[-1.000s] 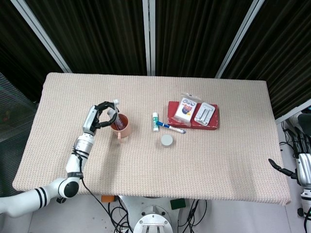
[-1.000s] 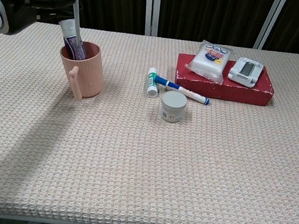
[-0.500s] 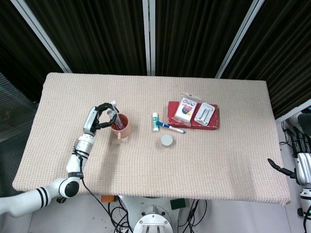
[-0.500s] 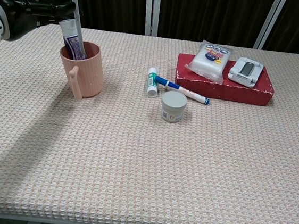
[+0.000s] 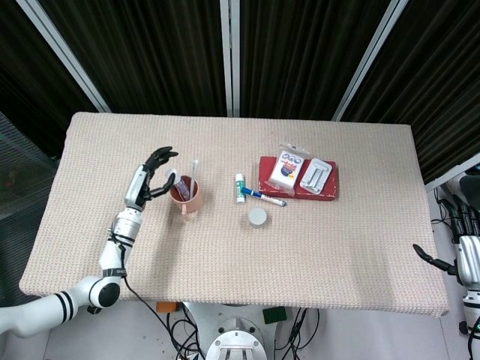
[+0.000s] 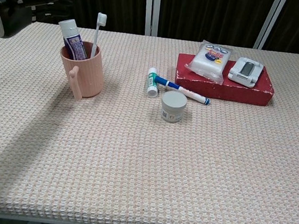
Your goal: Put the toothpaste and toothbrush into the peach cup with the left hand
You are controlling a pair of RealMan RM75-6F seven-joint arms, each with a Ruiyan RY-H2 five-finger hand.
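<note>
Woven beige cloth covers the table (image 6: 131,185), and its near half is bare in the chest view. Nearest of the objects is a small grey-lidded jar (image 6: 173,106) at the centre; just beyond it at 11 o'clock lies a green-and-white tube (image 6: 152,82), with a blue marker (image 6: 181,91) running from that tube toward 3 o'clock. Behind these at 1 o'clock sits a red box (image 6: 225,81) carrying a white packet (image 6: 215,56) and a grey device (image 6: 246,70).

Out at 9 o'clock from the jar stands the peach cup (image 6: 83,70), handle toward the camera. The toothpaste (image 6: 70,38) leans in its left side and the toothbrush (image 6: 97,34) stands in its right side, bristles up.

Half a second ago the left hand (image 5: 154,173) was pinching the toothbrush over the cup; now it has let go and drawn back toward 9 o'clock, fingers spread and holding nothing, near the cup but not touching it. The brush has tipped across to rest against the cup's right rim.

By my reading both items are now in the cup and the task looks complete, with only the arm's retreat left. The right hand (image 5: 466,259) hangs off the table's edge at 4 o'clock in the head view, fingers loosely apart and empty.
</note>
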